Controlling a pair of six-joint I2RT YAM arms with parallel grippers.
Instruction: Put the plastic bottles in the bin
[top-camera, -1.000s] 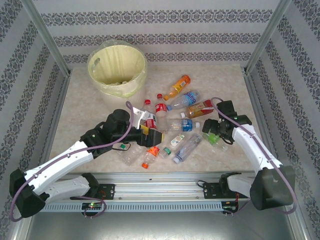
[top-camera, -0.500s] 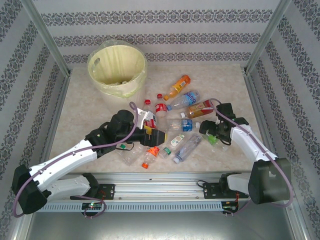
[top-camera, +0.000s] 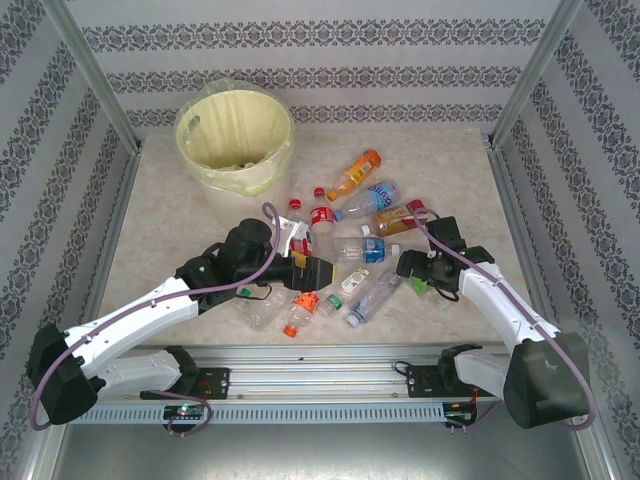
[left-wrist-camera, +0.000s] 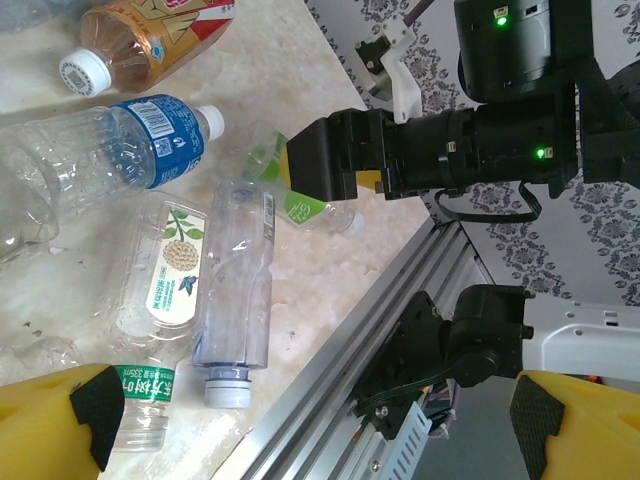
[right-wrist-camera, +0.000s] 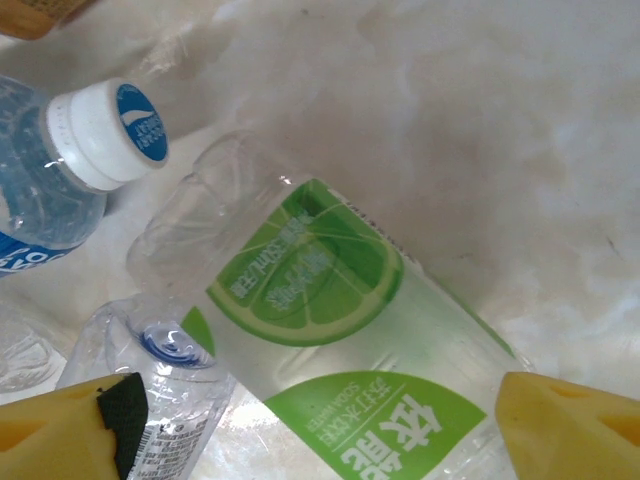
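- Bin (top-camera: 243, 180): far left of the table (top-camera: 170, 230), upright, mouth open.
- Left pincer (top-camera: 312, 268): fully spread, empty, over the heap's near-left side.
- Bottles (top-camera: 362, 250): strewn mid-table, the nearest close to the bin.
- Right pincer (right-wrist-camera: 316, 415): jaws wide, astride the lime-label bottle (right-wrist-camera: 320, 290) (lying flat, a clear neighbour right against it), no grip seen.

You'd do well to centre on the label, keep the pad off that neighbour, close gently on the thin wall, then lift straight.
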